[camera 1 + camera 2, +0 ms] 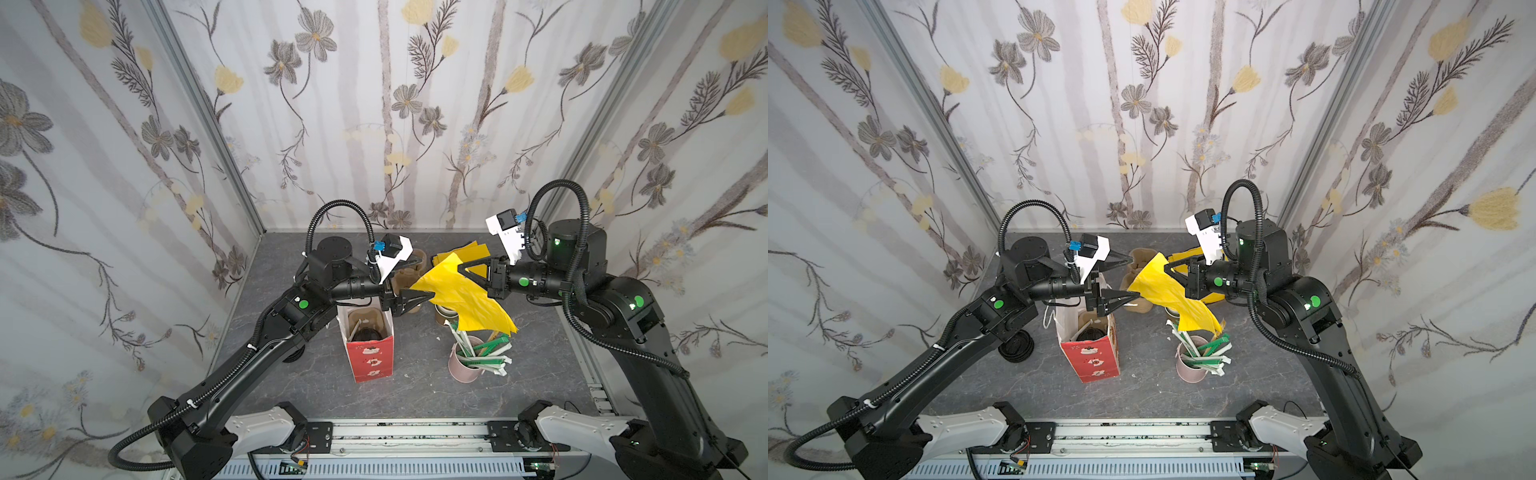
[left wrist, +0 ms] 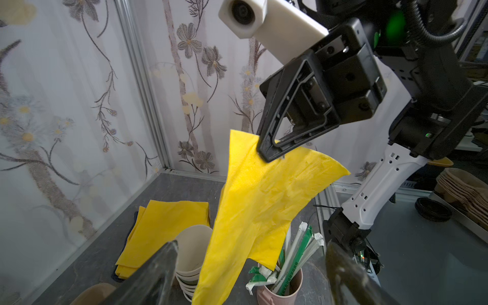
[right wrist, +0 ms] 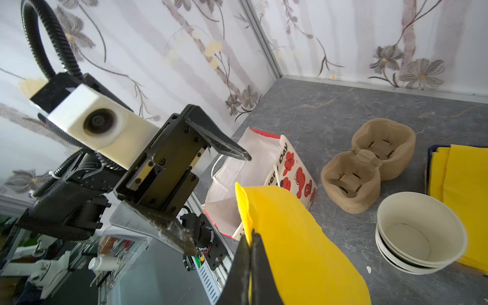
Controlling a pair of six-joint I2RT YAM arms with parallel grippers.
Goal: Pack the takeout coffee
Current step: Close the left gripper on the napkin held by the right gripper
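The right jaws pinch a corner of a yellow napkin (image 1: 461,291) hanging mid-frame. The left jaws stand wide at its left edge, above the red paper bag (image 1: 372,361). Released too soon, the limp sheet could miss the bag and land on the straws (image 1: 478,353). The coffee (image 1: 368,334) sits inside the bag, only its black lid showing.

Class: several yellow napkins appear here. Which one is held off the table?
The hanging napkin, pinched in the right claw; the rest lie folded in a stack on the table.
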